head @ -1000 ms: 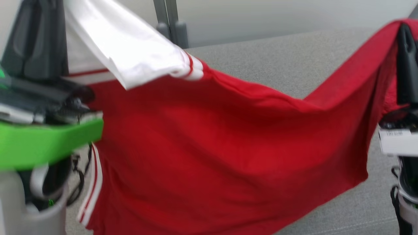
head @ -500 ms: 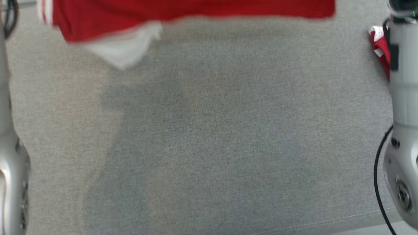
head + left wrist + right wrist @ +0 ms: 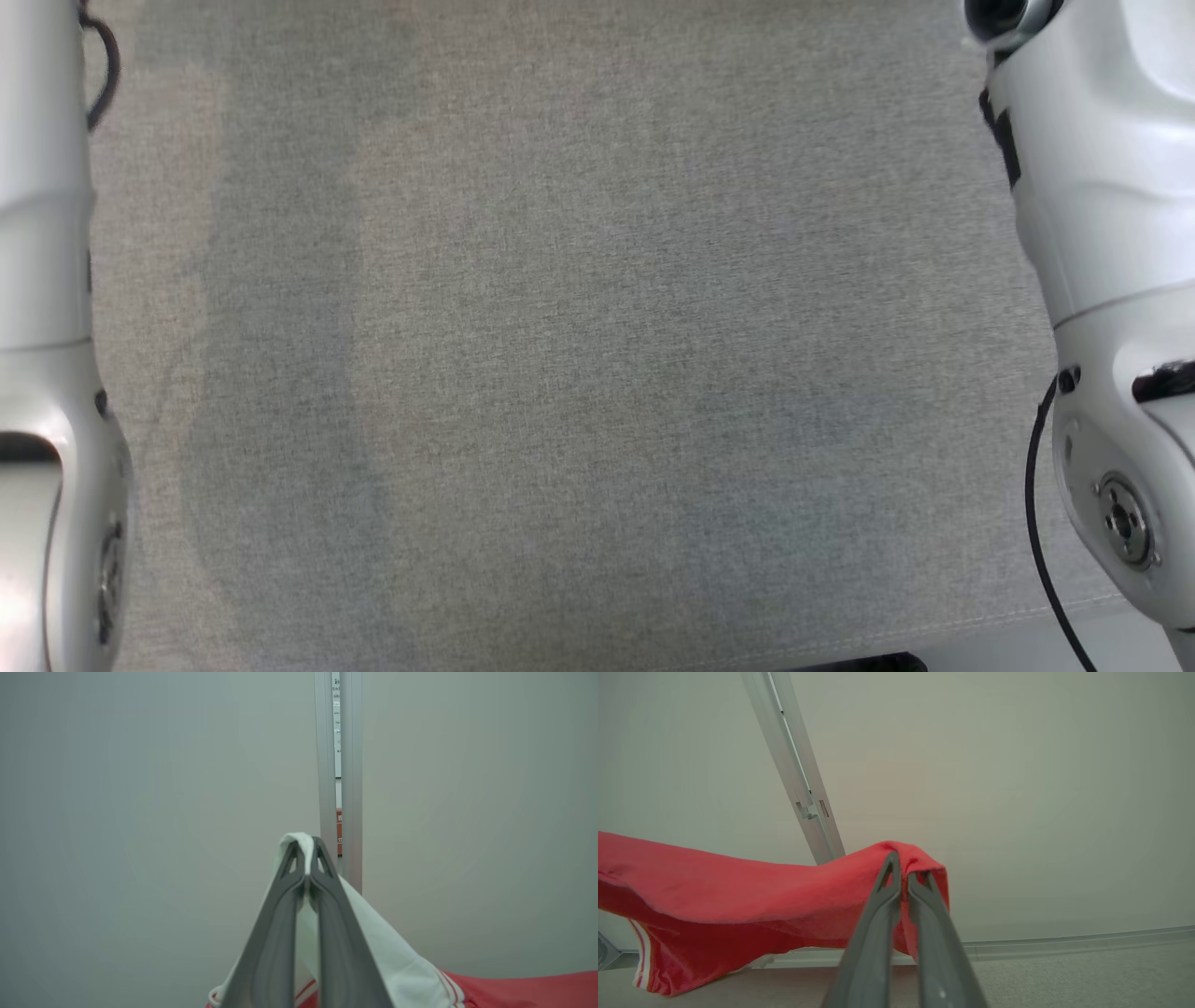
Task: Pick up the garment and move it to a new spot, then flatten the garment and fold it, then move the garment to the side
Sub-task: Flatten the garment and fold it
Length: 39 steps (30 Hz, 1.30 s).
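- Two clenched grips: I see the left gripper (image 3: 306,856) pinching a white edge of the garment (image 3: 397,961) between its tips
- right gripper (image 3: 903,872) pinches a red fold, and the cloth sags away to that view's left

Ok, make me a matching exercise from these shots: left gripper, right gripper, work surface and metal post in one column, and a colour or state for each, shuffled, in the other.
Column one:
1. left gripper
2. right gripper
3. work surface
4. metal post

Column two:
A. grey woven cloth
B. shut on a red fold of the garment
C. silver, long and narrow
D. shut on a white part of the garment

Pairs: 1-D, 2-B, 3-A, 4-C.
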{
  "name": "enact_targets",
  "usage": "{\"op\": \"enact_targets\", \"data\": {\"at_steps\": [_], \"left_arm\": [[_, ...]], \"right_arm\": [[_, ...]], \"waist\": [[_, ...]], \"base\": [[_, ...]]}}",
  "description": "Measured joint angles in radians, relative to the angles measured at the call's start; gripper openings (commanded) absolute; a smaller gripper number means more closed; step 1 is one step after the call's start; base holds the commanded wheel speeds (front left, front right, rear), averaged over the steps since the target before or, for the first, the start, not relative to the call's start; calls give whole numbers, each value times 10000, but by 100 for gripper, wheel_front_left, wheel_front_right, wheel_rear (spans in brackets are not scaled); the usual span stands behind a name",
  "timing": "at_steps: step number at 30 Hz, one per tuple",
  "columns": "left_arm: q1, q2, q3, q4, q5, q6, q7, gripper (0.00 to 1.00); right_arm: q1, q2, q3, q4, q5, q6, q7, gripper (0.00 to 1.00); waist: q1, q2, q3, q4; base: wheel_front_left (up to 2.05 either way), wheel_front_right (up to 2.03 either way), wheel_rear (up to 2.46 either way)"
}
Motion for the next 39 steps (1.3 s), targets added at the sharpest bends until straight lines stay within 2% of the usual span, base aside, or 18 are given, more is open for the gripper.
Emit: {"op": "enact_targets", "data": {"at_steps": [9, 15, 20, 25, 32, 39], "left_arm": [[2290, -209, 1348, -2190, -907, -606, -40, 0], [4476, -343, 1300, -3862, -1369, -849, -44, 0], [6675, -291, 1315, -5227, -1762, -865, -42, 0], [9183, -405, 1603, -6220, -1904, -846, -40, 0], [12133, -1037, 1783, -7110, -2127, -708, -40, 0], [14232, -1298, 1281, -7768, -2159, -581, -42, 0]], "right_arm": [[1308, -82, 476, -982, 1363, 0, -13, 0], [2659, -734, 1221, -2368, 2658, 0, -13, 0], [4132, -1124, 1467, -3687, 3388, 0, -13, 0], [6012, -1208, 1718, -4516, 3772, 0, -13, 0], [8440, -959, 1229, -5524, 4021, 0, -13, 0], [10663, -706, 686, -6569, 4011, 0, -13, 0]], "waist": [[0, 0, 620, 294], [-1, 0, 327, 304], [-1, 0, -67, 320], [-2, 0, -657, 335], [-3, 0, -1683, 392], [-3, 0, -2842, 494]], "base": [[0, 0, 0], [0, 0, 0], [0, 0, 0], [0, 0, 0], [0, 0, 0], [0, 0, 0]]}}
